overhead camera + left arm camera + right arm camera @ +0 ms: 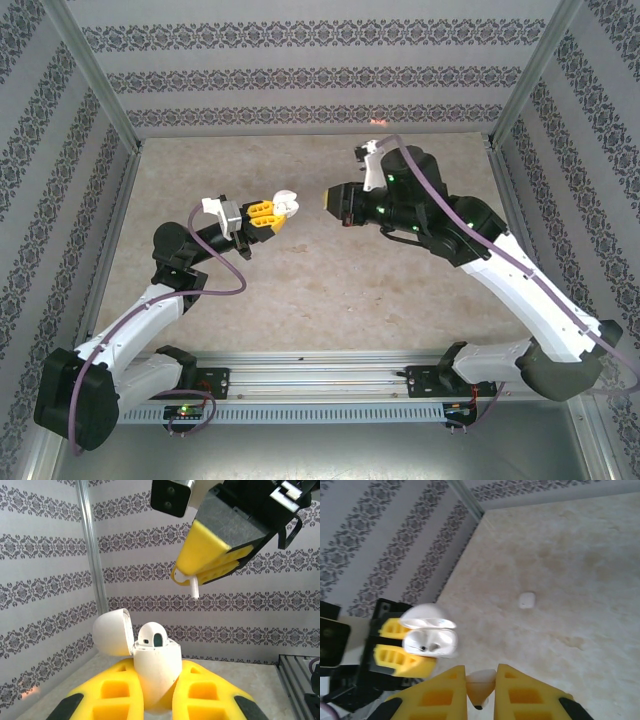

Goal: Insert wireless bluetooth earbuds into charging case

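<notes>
My left gripper (276, 213) is shut on the charging case (156, 662), a white glossy case held up off the table with its lid (113, 631) swung open to the left. One earbud (152, 635) sits in the case, its rounded top showing. My right gripper (192, 576) hangs just above and to the right of the case, shut on a second earbud (194, 587) whose stem pokes out of the fingertips. In the right wrist view this earbud (481, 682) is pinched between the yellow fingers (445, 690), and the open case (431, 642) lies ahead to the left.
A small white object (527, 600) lies on the beige table (300, 300) beyond the right gripper. Patterned walls (300, 70) and aluminium posts (95, 75) enclose the table on three sides. The arms' mounting rail (320, 375) runs along the near edge.
</notes>
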Robot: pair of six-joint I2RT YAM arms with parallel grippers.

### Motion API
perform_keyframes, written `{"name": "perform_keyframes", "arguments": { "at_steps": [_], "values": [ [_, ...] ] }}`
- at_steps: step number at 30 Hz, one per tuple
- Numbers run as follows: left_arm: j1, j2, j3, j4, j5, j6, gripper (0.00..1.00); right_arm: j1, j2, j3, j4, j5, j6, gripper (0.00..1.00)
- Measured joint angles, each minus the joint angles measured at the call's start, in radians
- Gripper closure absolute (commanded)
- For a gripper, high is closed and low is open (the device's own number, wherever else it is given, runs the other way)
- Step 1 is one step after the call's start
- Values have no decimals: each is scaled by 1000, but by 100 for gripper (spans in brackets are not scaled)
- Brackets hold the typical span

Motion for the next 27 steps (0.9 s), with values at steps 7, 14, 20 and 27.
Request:
{"name": "perform_keyframes", "arguments": {
  "at_steps": [7,14,20,27],
  "values": [
    [-9,0,0,0,-4,5,100,78,81,28,60,17,2,86],
    [-16,-2,0,0,-9,6,100,90,86,28,100,54,13,86],
    [-24,-3,0,0,-16,6,100,95,86,14,136,75,27,86],
    [-28,-11,0,0,-20,6,100,115,88,-8,146,83,43,87]
  ]
}}
